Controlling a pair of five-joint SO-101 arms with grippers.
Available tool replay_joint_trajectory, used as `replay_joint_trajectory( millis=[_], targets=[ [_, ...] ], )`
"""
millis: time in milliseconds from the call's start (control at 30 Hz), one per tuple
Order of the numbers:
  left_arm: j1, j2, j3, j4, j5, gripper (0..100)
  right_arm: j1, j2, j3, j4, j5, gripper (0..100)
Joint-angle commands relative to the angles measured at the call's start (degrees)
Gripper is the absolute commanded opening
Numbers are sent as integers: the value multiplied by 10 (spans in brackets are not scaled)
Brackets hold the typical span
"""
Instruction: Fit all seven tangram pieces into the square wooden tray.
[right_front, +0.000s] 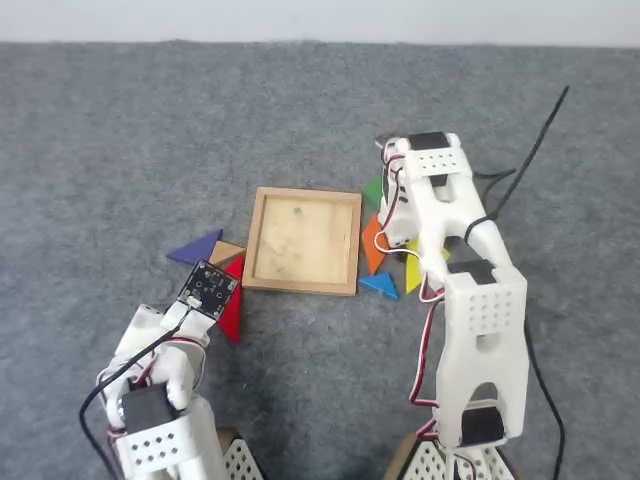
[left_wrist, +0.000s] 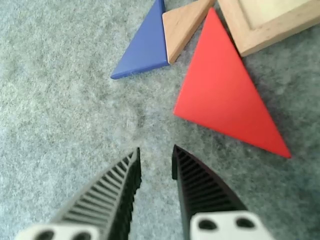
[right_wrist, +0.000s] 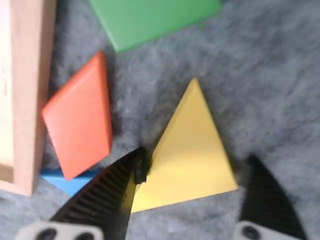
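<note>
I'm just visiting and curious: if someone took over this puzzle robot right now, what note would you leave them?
Left gripper: slightly open, empty, near the red triangle, dark blue triangle and tan piece, left of the tray.
Right gripper: open, straddling the yellow triangle; green piece, orange piece and small blue triangle lie nearby, right of the tray.
Done: nothing; the tray holds no pieces.
Left: all seven.

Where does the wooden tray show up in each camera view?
High view: wooden tray mid-table, between the red triangle and the orange piece.
Left wrist view: tray corner beside the red triangle's tip.
Right wrist view: tray rim next to the orange piece.
Shared landmark: the grey mat under everything.
</note>
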Motion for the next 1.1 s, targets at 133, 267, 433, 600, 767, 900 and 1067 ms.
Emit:
replay_joint_trajectory(
  millis=[133,267,433,600,767,900,1067],
  targets=[
    [-4,-11,-7,-1,-4,105,6,7,-2,38,-46,452],
    [-4,-11,-7,-1,-4,105,0,11,-2,37,-56,392],
    [-4,-11,-7,-1,-4,105,2,11,-2,27,-54,254],
    [-4,-11,-7,-1,-4,105,1,11,-2,27,-40,212],
    [-4,-11,-7,-1,-4,105,2,10,-2,28,-42,209],
    [-4,-11,-7,-1,-4,105,3,5,-2,32,-53,209],
    [-4,-11,-7,-1,-4,105,3,-1,-13,36,-72,209]
  ],
)
